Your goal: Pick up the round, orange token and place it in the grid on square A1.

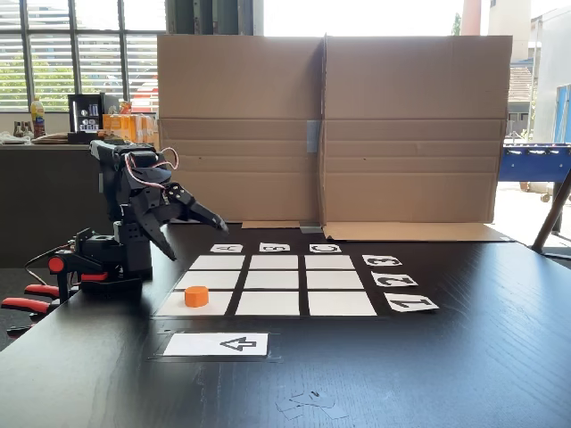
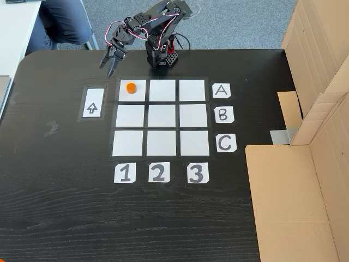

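Observation:
The orange token (image 1: 196, 296) (image 2: 130, 87) stands upright on square A1 (image 1: 219, 303) (image 2: 139, 94), the corner square of the grid (image 1: 275, 280) (image 2: 162, 115) where row A meets column 1. It sits a little off the square's middle, toward the arm. My gripper (image 1: 198, 242) (image 2: 107, 71) hangs open above the table, just past that corner of the grid. Nothing is between its fingers, and it is clear of the token.
A white arrow card (image 1: 217, 344) (image 2: 92, 102) lies beside the column-1 edge of the grid. The arm's base (image 1: 116, 259) (image 2: 161, 57) is clamped at the table edge. A tall cardboard wall (image 1: 326, 125) (image 2: 319, 109) lines the far side. A seated person's leg (image 2: 62, 22) is near the table corner.

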Robot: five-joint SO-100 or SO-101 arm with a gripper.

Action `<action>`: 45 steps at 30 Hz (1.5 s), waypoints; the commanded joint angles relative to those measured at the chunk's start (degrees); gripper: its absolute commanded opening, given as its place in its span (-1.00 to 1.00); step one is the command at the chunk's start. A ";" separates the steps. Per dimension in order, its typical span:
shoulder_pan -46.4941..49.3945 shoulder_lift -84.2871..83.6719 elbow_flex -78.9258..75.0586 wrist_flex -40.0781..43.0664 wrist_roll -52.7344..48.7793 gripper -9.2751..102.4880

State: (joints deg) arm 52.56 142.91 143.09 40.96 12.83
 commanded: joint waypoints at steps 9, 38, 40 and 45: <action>13.62 13.80 -7.91 -0.53 -3.25 -0.06; 39.73 42.45 18.46 5.19 -6.33 -0.36; 40.25 43.42 21.53 5.27 -6.33 -0.40; 41.22 43.95 27.25 5.27 -6.42 -0.55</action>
State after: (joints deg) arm 93.08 186.86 169.45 46.14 6.68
